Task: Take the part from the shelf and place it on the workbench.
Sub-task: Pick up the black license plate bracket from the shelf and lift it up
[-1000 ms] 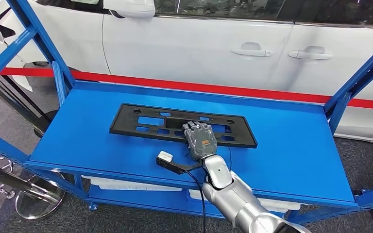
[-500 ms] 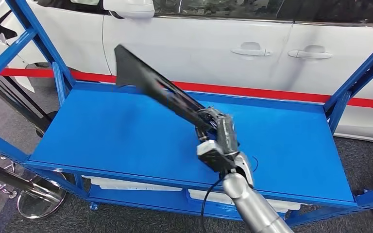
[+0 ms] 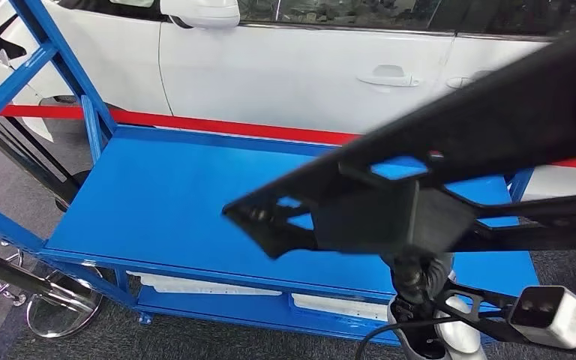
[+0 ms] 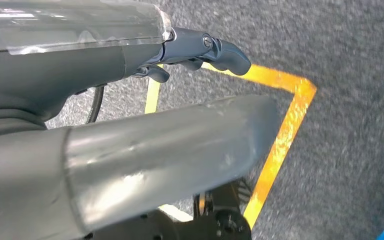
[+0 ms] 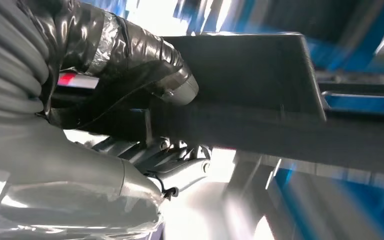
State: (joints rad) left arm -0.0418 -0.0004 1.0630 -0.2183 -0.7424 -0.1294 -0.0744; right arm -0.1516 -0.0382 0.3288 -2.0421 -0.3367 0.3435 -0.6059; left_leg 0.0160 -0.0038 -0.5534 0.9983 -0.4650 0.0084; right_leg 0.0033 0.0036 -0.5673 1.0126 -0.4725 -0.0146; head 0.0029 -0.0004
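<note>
The part is a long black plastic plate (image 3: 390,210) with several cut-outs. It is raised off the blue shelf (image 3: 165,202), tilted, and close to the head camera, running from mid-picture up to the right edge. My right hand (image 3: 418,276) holds it from underneath, mostly hidden behind it. In the right wrist view the taped dark fingers (image 5: 130,60) clamp over the plate's edge (image 5: 260,75). My left hand (image 4: 130,65) hangs over grey carpet with nothing in it, fingers (image 4: 220,50) apart from the thumb.
The shelf's top board lies bare below the plate, framed by blue uprights (image 3: 60,67). A white car (image 3: 292,67) and a red barrier strip (image 3: 195,122) stand behind it. White items (image 3: 202,285) lie on the lower shelf. A chrome stool base (image 3: 52,307) stands at the left.
The plate lay flat on the shelf under my right hand, then was tipped up on end. Now it is lifted clear and swung right, close to the camera.
</note>
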